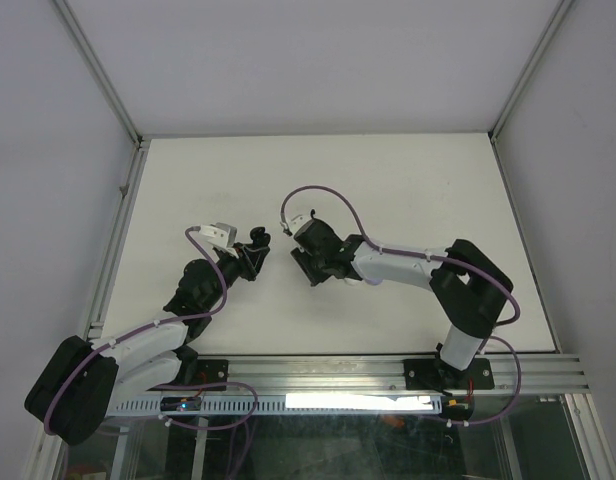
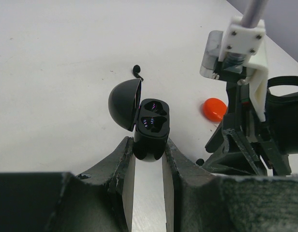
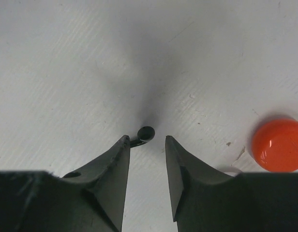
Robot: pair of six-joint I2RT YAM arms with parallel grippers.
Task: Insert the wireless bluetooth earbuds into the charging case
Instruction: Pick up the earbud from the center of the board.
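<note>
The open charging case (image 2: 151,121) is being held at its lower end by the closed left gripper (image 2: 148,146). A black earbud (image 3: 146,132) is lying just ahead of the tips of the right gripper (image 3: 146,143), whose jaws are standing apart, empty. It is being judged light, hard and slippery, so a gentle pinch across its round head is advised.

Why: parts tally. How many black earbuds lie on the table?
2: one black plastic earbud beyond the open black case, one just ahead of the right claw; others possibly hidden.
</note>
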